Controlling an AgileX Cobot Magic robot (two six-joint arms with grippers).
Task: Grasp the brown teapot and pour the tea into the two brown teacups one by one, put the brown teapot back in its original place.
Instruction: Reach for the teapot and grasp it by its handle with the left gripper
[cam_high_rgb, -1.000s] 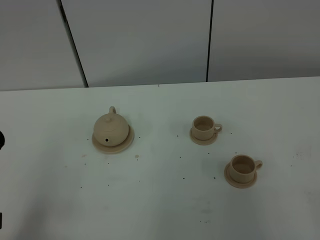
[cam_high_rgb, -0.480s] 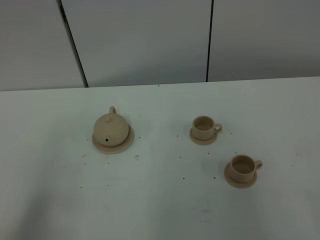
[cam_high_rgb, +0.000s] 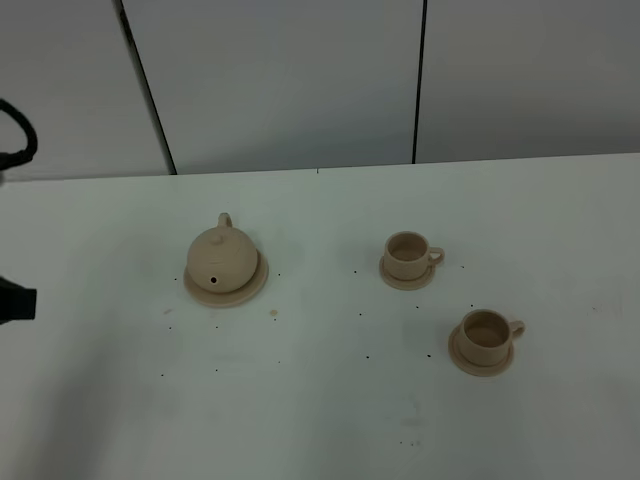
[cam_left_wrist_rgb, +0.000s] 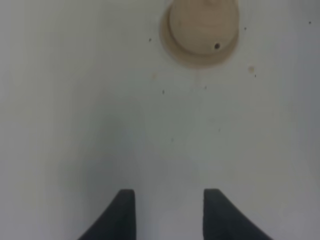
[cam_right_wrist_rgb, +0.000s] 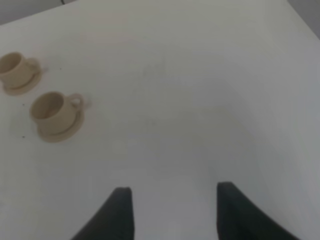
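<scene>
the teapot sits upright on its wide saucer on the left part of the desk. its lid is on, the spout hole faces the front of the desk, and the loop handle is turned toward the back wall. the far teacup and the near teacup stand on their small saucers well to its right, with no liquid that i can make out.

the left pincer hangs well short of the teapot, jaws apart with nothing between them. the right pincer is likewise spread and empty, off to the side of the teacups.

the teapot looks like matte ceramic, so i judge it stiff, brittle and fairly heavy if filled. its round belly would likely slip out of a squeeze (the lid may be loose too and could drop when tipped). the best hold is probably the loop handle, clamped across its thin sides, which means reaching past the body to get there.
</scene>
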